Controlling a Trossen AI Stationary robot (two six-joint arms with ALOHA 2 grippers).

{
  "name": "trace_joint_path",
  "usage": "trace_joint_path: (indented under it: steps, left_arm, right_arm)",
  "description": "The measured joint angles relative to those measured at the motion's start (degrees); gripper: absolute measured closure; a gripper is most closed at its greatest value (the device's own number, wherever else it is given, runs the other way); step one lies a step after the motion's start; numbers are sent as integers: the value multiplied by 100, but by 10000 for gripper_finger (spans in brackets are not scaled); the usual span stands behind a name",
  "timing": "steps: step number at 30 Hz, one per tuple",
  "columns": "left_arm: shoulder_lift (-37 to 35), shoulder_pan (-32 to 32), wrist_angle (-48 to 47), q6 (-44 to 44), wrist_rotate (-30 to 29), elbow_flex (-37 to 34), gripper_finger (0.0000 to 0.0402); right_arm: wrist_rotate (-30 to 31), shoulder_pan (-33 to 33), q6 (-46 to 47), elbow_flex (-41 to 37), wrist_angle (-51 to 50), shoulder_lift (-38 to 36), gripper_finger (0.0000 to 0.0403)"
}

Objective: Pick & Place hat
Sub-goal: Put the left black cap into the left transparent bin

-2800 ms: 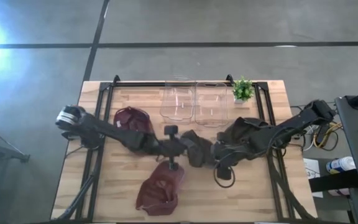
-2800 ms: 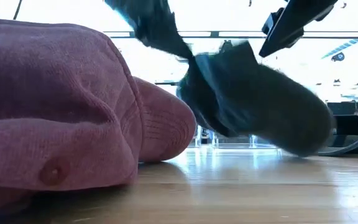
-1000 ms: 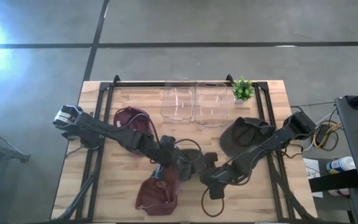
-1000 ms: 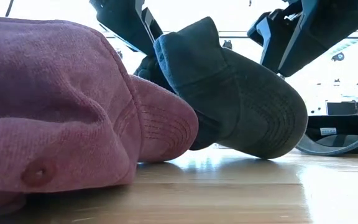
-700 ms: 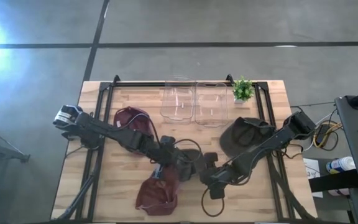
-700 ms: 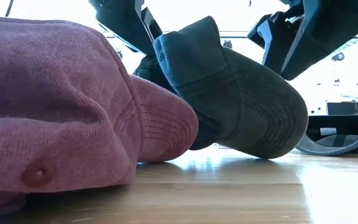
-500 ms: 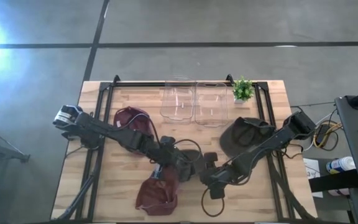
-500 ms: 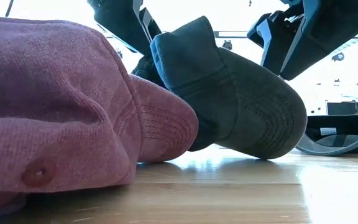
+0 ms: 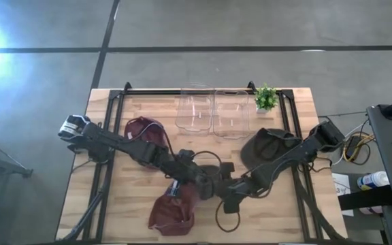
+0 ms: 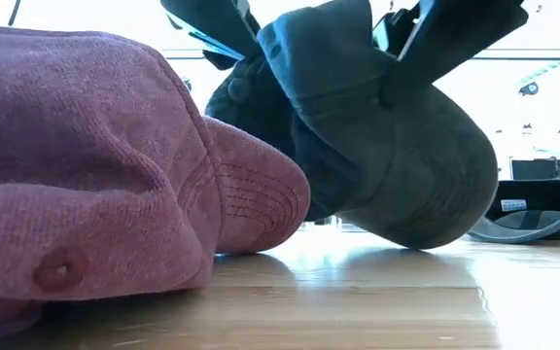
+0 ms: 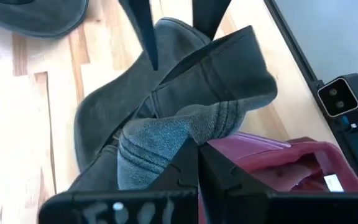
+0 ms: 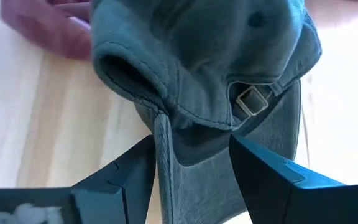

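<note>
A dark grey cap (image 10: 377, 146) hangs between my two grippers at the table's middle, its brim (image 10: 421, 228) pointing down to the wood. Its back strap and buckle (image 12: 250, 99) show in the right wrist view. My left gripper (image 11: 197, 165) is shut on the cap. My right gripper (image 12: 191, 140) is open, with one finger on either side of the cap's hanging brim. In the high view the two grippers (image 9: 199, 178) (image 9: 222, 185) nearly meet over the cap (image 9: 211, 174). A maroon hat (image 9: 175, 207) lies right beside it, toward the near edge. My left gripper pinches a bunched, stitched fold of the cap's cloth (image 11: 182, 134) between its two shut fingers, slanting down from the table's left. The cap hangs tilted below the fingers, brim lowest and at the table top. I cannot tell whether my right gripper's open fingers touch the cap.
A second maroon hat (image 9: 143, 129) lies at the back left and another dark hat (image 9: 267, 146) at the right. Two clear bins (image 9: 213, 112) and a small plant (image 9: 265, 99) stand along the far edge. Black rails (image 9: 107, 163) run down both sides.
My right gripper has moved a little toward the table's left, up to the cap, and its fingers now stand around the brim. The cap has tipped steeper, brim pointing down. The maroon hat has stayed put.
</note>
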Motion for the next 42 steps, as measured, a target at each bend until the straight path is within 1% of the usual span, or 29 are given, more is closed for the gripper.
trace_joint_path:
  steps: [3, 6, 10, 15, 18, 20, 22, 28, 29, 31, 34, 38, 40, 42]
  left_arm:
    - [0, 2, 11, -27, 0, -13, 401]
    - [0, 0, -3, -31, 0, -15, 401]
    - [0, 16, 77, -24, -2, -17, 401]
    - [0, 17, 89, -22, -22, -22, 401]
    - [0, 20, 117, -22, -26, -26, 401]
    - [0, 20, 151, -22, -26, -26, 401]
    - [0, 22, 168, -22, -27, -26, 401]
    - [0, 25, 179, 39, -34, -26, 401]
    - [0, 24, 177, 92, -57, -26, 400]
    - [0, -2, 147, 222, -155, -26, 395]
    - [0, -121, -55, 526, -515, -26, 369]
    - [2, -368, -443, 1033, -1257, 36, 304]
    - [2, -462, -684, 1041, -1567, 124, 272]
    - [0, -483, -788, 871, -1620, 189, 249]
  right_arm:
    - [-14, -76, -47, 0, 93, 0, 202]
    - [-187, -88, -332, -2, 249, 0, 202]
    - [-244, -63, -630, -2, 486, 0, 202]
    - [-244, -73, -680, -2, 569, 0, 202]
    - [-245, -84, -641, -2, 567, 0, 213]
    - [-252, -81, -636, -2, 569, 0, 232]
    - [-260, -82, -638, -2, 570, 0, 260]
    - [-398, -82, -619, -4, 570, 0, 373]
    - [-402, -82, -616, -4, 570, 0, 381]
    - [-404, -82, -565, -4, 566, -4, 384]
    - [-398, -82, -464, -4, 566, -11, 386]
    - [-396, -82, -463, -4, 566, -13, 387]
    - [-396, -82, -466, -4, 564, -13, 388]
    - [-397, -82, -468, -6, 558, -15, 388]
